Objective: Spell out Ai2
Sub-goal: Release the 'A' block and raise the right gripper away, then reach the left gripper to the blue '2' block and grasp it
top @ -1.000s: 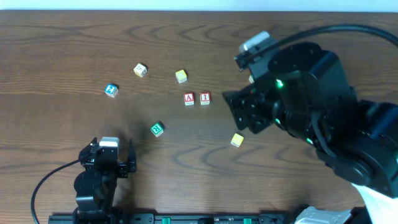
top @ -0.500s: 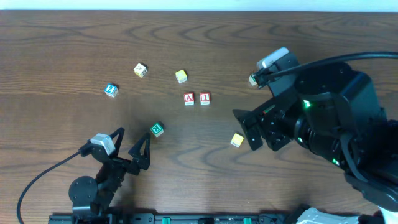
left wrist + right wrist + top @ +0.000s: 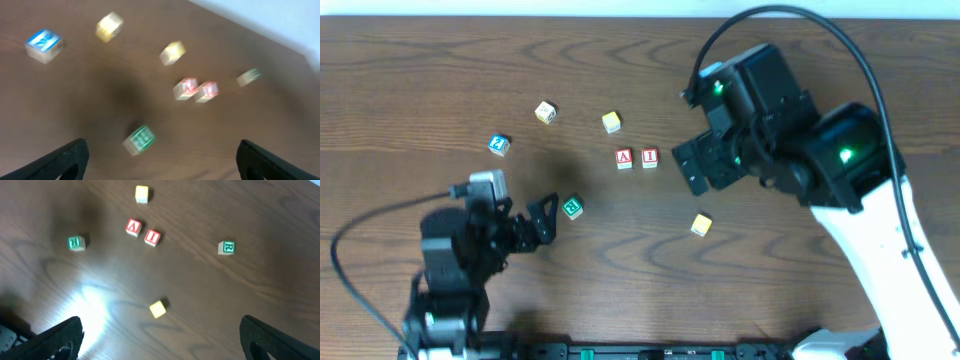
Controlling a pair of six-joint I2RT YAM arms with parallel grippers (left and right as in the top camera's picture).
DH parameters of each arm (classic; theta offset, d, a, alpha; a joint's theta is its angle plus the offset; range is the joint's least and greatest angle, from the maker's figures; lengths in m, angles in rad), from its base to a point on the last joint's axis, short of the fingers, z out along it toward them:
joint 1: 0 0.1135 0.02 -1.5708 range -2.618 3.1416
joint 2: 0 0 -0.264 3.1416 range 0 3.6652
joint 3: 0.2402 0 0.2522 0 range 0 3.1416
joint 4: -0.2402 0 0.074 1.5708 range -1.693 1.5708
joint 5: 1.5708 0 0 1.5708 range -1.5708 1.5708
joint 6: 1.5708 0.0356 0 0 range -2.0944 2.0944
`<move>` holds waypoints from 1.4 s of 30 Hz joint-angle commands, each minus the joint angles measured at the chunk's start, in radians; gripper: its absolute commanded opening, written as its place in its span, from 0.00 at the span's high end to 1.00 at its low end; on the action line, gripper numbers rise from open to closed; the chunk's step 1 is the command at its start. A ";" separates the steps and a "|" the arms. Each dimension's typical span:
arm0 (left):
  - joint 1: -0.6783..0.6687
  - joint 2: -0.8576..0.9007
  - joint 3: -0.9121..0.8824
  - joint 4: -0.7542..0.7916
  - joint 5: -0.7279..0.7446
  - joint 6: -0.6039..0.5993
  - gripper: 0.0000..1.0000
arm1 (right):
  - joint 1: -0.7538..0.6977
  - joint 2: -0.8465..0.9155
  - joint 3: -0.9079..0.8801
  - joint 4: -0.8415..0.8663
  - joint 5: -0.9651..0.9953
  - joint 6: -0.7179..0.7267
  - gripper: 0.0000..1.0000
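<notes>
Farthest left on the surface (image 3: 410,80), the blue 2 cube (image 3: 498,144) lies alone, well apart from the other letters, and it has not moved in the last second. Both my tools have moved. A second ago the left one sat parked near the front edge; it has since lifted and swung out toward the middle, fingers spread wide and holding nothing. I take that as the start of a reach for the 2, which lies up and to its left. A yellowish cube (image 3: 546,112) sits beyond, and a green cube (image 3: 572,207) lies well below the tool's tip. Further right, a yellow cube (image 3: 611,122) lies near the A cube (image 3: 624,158), with the I cube (image 3: 649,158) just beside the A, so two letters are placed. My right tool (image 3: 688,168), wide open and empty, has come lower and hangs just right of the I, over the spot the 2 needs. A second yellow cube (image 3: 701,224) lies nearer the front. A green R cube (image 3: 226,247) shows only in the wrist views.
</notes>
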 commanded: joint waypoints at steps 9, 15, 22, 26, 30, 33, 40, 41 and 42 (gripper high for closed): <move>0.001 0.523 0.459 -0.416 -0.275 0.166 0.04 | -0.341 -0.029 -0.087 0.157 -0.349 -0.163 0.01; 0.003 0.723 0.503 -0.356 -0.348 0.329 0.05 | -0.395 -0.029 -0.193 0.272 -0.425 -0.206 0.01; 0.016 0.901 0.572 -0.232 -0.412 0.606 0.05 | -0.414 -0.029 -0.274 0.340 -0.434 -0.239 0.01; 0.048 0.986 0.624 -0.175 -0.408 0.694 0.05 | -0.417 -0.029 -0.275 0.336 -0.434 -0.241 0.01; 0.073 1.077 0.686 -0.166 -0.409 0.782 0.05 | -0.417 -0.029 -0.275 0.335 -0.434 -0.241 0.01; 0.077 1.135 0.724 -0.167 -0.417 0.834 0.05 | -0.417 -0.029 -0.275 0.335 -0.434 -0.241 0.01; 0.080 1.229 0.776 -0.163 -0.376 0.873 0.05 | -0.417 -0.029 -0.275 0.335 -0.434 -0.241 0.01; 0.081 1.244 0.782 -0.163 -0.375 0.876 0.04 | -0.417 -0.029 -0.275 0.336 -0.434 -0.241 0.01; 0.081 1.260 0.791 -0.164 -0.376 0.880 0.05 | -0.417 -0.029 -0.275 0.336 -0.434 -0.241 0.01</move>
